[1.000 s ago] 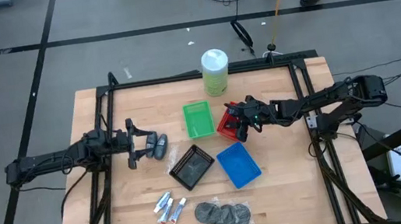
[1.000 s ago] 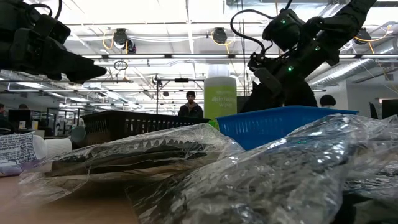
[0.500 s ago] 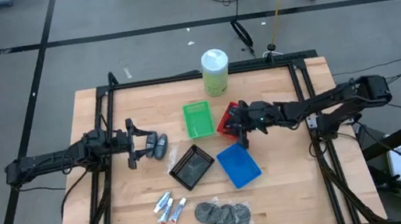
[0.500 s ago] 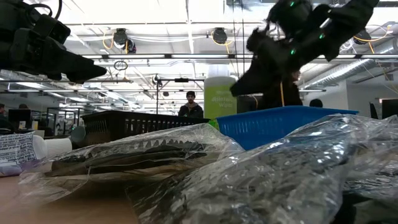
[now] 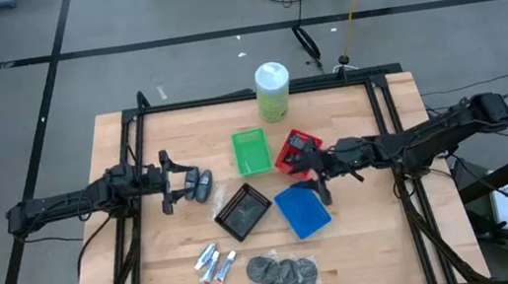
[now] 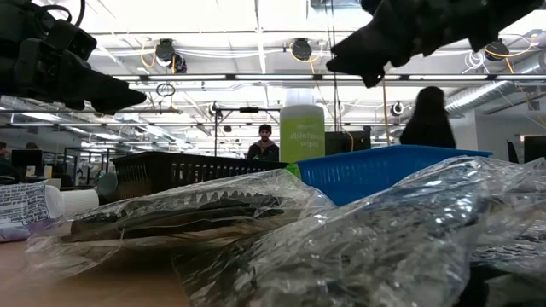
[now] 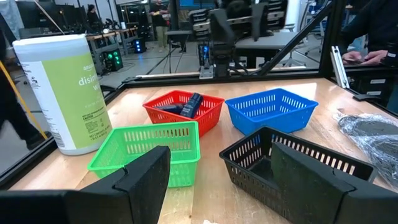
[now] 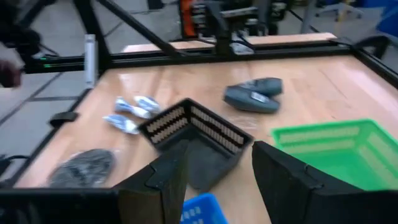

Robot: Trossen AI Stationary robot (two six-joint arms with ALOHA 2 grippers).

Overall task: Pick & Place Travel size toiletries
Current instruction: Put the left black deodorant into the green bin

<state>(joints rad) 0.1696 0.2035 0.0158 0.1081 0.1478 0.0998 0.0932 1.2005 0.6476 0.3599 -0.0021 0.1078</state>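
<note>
Two dark grey oval bottles (image 5: 198,183) lie on the table just ahead of my left gripper (image 5: 177,181), which is open and holds nothing. My right gripper (image 5: 321,180) hangs open and empty in the air between the red tray (image 5: 295,148) and the blue tray (image 5: 301,209). Navy flat packs (image 7: 186,106) lie in the red tray. Small white tubes (image 5: 213,262) and grey discs in clear plastic (image 5: 282,271) lie near the front edge. The right wrist view looks past the open fingers (image 8: 214,180) at the black tray (image 8: 196,140), the bottles (image 8: 252,96) and the tubes (image 8: 130,112).
A green tray (image 5: 251,150) and a black tray (image 5: 243,210) sit mid-table beside the red and blue ones. A tall pale-green canister (image 5: 273,91) stands at the far edge. A dark frame (image 5: 387,133) borders the table. People show in the room beyond (image 6: 426,115).
My right gripper has risen from over the red tray and gone toward the table's near edge, to a spot between the red and blue trays, tipping from pointing steeply down to nearly level. My left arm has kept still.
</note>
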